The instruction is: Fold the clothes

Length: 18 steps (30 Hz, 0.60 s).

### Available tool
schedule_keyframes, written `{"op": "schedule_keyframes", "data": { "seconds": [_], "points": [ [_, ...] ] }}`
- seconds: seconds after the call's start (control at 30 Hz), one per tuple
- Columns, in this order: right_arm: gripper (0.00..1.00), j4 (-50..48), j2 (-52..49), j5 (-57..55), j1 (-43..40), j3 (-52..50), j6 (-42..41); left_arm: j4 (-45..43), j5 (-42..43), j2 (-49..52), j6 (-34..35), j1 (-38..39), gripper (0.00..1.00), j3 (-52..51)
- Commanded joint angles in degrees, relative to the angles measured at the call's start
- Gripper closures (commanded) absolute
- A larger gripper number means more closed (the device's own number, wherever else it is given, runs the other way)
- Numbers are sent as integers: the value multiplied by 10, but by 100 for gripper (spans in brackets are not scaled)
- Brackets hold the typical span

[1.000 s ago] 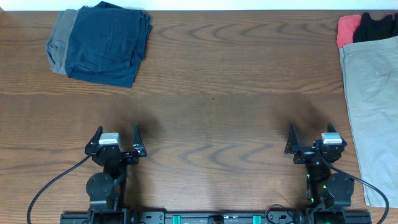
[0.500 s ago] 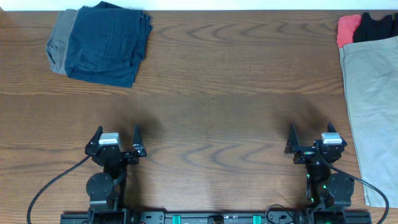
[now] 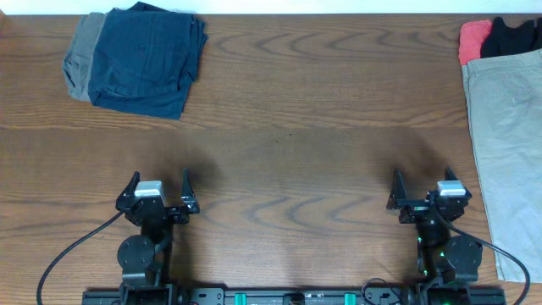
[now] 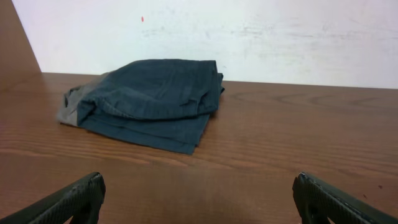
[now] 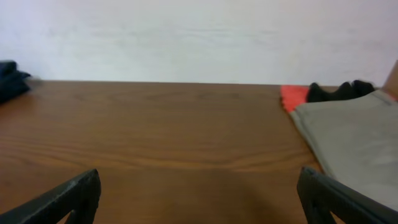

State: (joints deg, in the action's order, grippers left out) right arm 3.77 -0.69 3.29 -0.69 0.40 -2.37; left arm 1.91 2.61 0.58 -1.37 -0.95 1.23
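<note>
Khaki shorts lie flat at the right edge of the table, seen from overhead and the right wrist. The left wrist camera catches only the folded navy pile. The left gripper and right gripper are held well above the table, fingers apart.

Matt cloth clothes on smooth wood-grain table.

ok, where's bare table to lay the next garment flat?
Free: the wide middle of the table, between the navy piece far left and the khaki shorts along the right edge, down to the left gripper and right gripper. Crowded: far right corner, red piece and black piece by the shorts.
</note>
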Motion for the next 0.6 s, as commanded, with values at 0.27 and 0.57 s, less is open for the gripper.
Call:
{"op": "schedule_keyframes", "data": {
  "seconds": [0.27, 0.57],
  "points": [
    [1, -12, 3, 351, 0, -1, -588, 21, -7, -3, -3, 2, 2, -10],
    [1, -278, 3, 379, -1, 10, -576, 21, -7, -3, -3, 2, 2, -10]
  ]
}}
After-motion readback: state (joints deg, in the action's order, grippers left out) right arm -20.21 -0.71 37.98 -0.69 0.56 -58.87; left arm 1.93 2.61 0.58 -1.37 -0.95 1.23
